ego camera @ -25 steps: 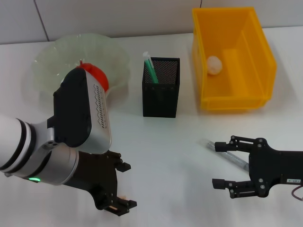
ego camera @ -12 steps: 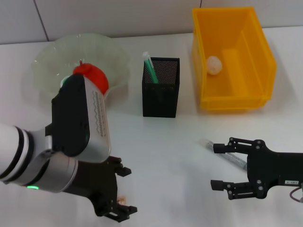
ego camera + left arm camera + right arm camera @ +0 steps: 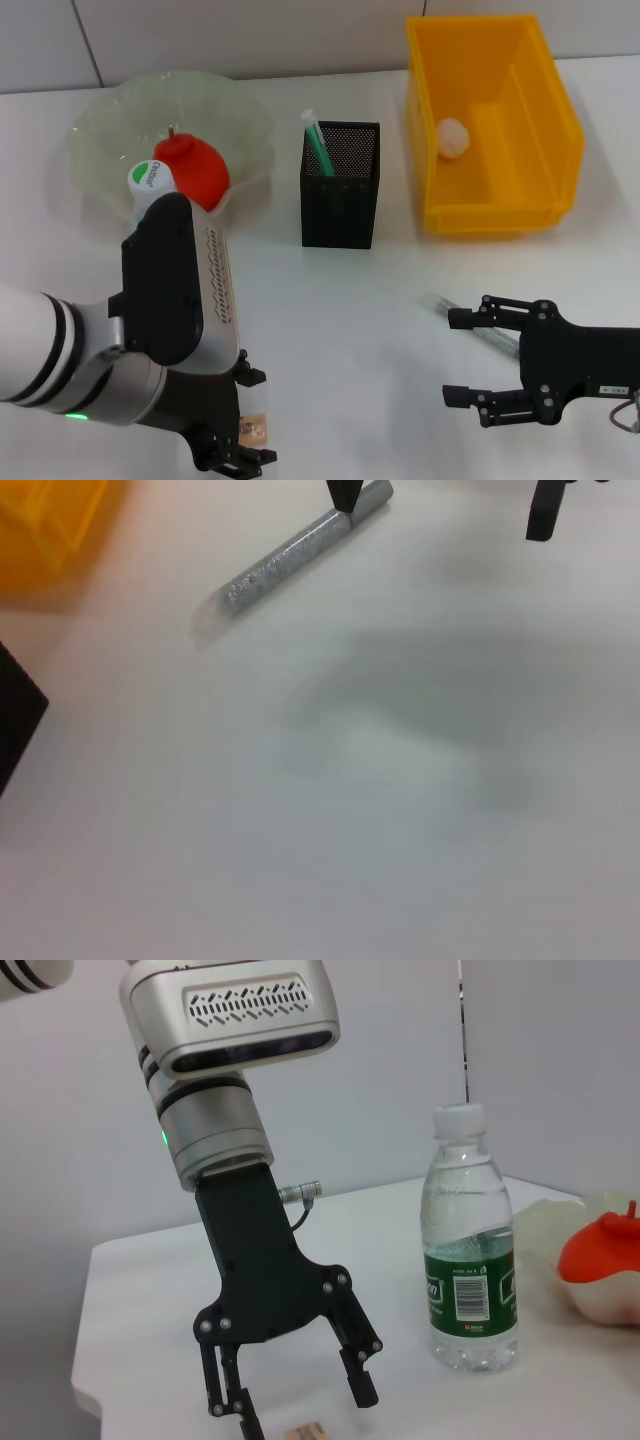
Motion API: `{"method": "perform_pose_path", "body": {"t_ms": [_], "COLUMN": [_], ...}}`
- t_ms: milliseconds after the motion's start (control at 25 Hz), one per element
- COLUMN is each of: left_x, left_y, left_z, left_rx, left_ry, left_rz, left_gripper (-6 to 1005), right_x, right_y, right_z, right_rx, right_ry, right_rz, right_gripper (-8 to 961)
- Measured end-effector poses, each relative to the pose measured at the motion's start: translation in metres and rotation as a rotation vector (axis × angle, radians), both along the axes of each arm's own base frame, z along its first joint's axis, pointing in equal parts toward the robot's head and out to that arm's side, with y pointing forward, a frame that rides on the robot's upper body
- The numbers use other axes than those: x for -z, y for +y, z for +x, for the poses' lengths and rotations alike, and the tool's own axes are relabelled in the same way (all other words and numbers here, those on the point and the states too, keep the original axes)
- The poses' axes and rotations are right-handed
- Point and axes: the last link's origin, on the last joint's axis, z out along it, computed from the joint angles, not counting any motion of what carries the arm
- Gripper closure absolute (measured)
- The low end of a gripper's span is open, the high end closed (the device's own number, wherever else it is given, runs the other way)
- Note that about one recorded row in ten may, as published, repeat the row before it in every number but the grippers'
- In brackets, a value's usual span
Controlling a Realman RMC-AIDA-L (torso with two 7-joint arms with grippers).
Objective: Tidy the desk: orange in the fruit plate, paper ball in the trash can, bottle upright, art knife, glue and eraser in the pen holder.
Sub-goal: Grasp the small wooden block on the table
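lab bench, white table, plain walls

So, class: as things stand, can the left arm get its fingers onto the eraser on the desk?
Probably yes. The left gripper hangs open directly over the eraser, fingers either side of it, and nothing lies between them. The bottle stands apart, off to the side.

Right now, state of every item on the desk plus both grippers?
orange: in the fruit plate.
bottle: upright, cap on, beside the plate.
paper ball: inside the yellow trash can.
pen holder: upright, green-tipped item inside.
grey tube: lying flat on the desk, at the right gripper.
eraser: on the desk under the left gripper.
left gripper: jaws open above the eraser.
right gripper: jaws open above the tube.
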Motion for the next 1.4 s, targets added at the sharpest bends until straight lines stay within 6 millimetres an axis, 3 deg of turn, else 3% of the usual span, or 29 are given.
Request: {"method": "perform_pose_path", "body": {"t_ms": [360, 800, 1400], "left_x": [0.0026, 0.0042, 0.0076], "left_y": [-0.0002, -0.0028, -0.0047], "left_z": [-0.0021, -0.0062, -0.0036], "left_rx": [-0.002, 0.006, 0.03], "left_ry": [0.018, 0.063, 0.097], "left_rz": [-0.003, -0.007, -0.001], "left_gripper": [199, 372, 384], "right_x": [0.0001, 0.0001, 0.0013], "right_y": [-0.0016, -0.0031, -0.0042], "right_z": [0.0013, 0.0025, 0.0028], "right_rx": [0.006, 0.011, 0.015], "right_ry": [0.0, 0.0, 0.005], "right_rz": [0.0, 0.0, -0.007], "right_gripper": [118, 117, 117]}}
